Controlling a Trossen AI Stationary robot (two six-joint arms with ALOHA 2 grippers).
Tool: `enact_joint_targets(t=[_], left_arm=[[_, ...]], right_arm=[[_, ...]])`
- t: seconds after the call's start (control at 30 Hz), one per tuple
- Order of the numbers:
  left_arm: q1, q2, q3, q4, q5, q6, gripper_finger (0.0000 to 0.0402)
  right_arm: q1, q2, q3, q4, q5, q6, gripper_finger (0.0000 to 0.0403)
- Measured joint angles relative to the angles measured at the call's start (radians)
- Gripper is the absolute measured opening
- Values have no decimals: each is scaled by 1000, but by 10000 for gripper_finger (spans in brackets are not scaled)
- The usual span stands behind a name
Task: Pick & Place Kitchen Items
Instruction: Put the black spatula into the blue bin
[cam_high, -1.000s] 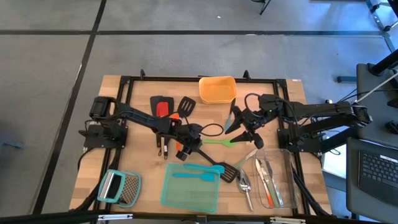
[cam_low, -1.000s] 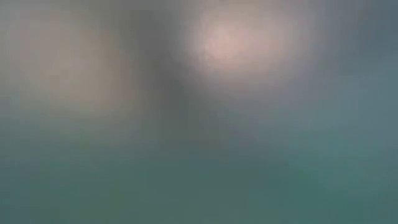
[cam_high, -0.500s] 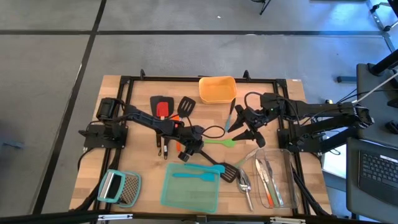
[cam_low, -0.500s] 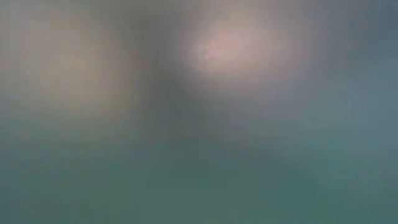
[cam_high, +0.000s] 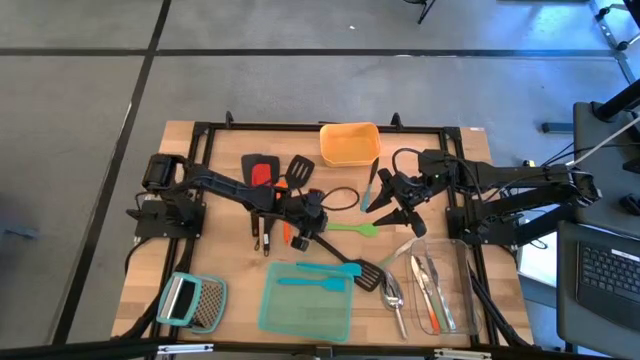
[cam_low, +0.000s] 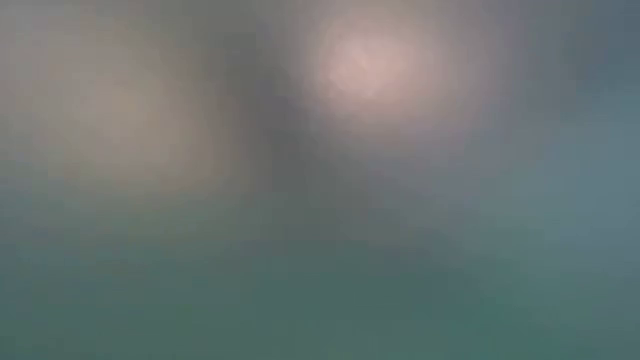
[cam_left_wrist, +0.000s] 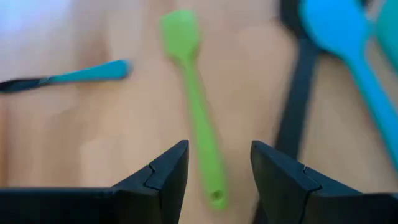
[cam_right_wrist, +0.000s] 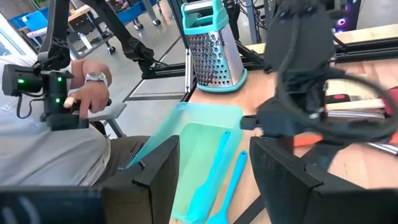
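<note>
Left gripper hanging open over the green spatula — nothing being held.
Its fingers are straddling the handle's end; closing there risks a tipping, slipping grip. Right gripper is waiting open near the blade — arms crowding.

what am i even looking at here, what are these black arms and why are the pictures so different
It is a robot with two dark arms bolted to a wooden table, each ending in a two-finger gripper. One picture looks straight down from above. Two come from cameras on the wrists, so they look past that arm's own fingers. The table-level picture shows only blur.

On the table lie kitchen tools, an orange tub, a teal tray, a clear bin and a grater.

The left gripper is open, hovering over the green spatula, holding nothing. The right gripper is open and empty too, held above the table near the orange tub.
</note>
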Motion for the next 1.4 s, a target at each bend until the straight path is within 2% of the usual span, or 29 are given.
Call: enact_joint_targets(t=[0.27,0.5,0.6,0.8,1.03,1.4], left_arm=[[57,-29,0,-44,-161,-187,168],[116,-29,0,-264,-337,-459,168],[141,-29,0,-360,-344,-530,168],[162,-55,0,-443,-385,-575,168],[166,-190,-14,-645,-478,-679,168],[201,-509,-290,-663,-383,-1000,168]], right_arm=[[0,0,0,-1,2,0,197],[0,0,0,-1,2,0,197],[0,0,0,-2,2,0,197],[0,0,0,-6,2,0,197],[0,0,0,-30,1,0,197],[0,0,0,-35,0,0,197]])
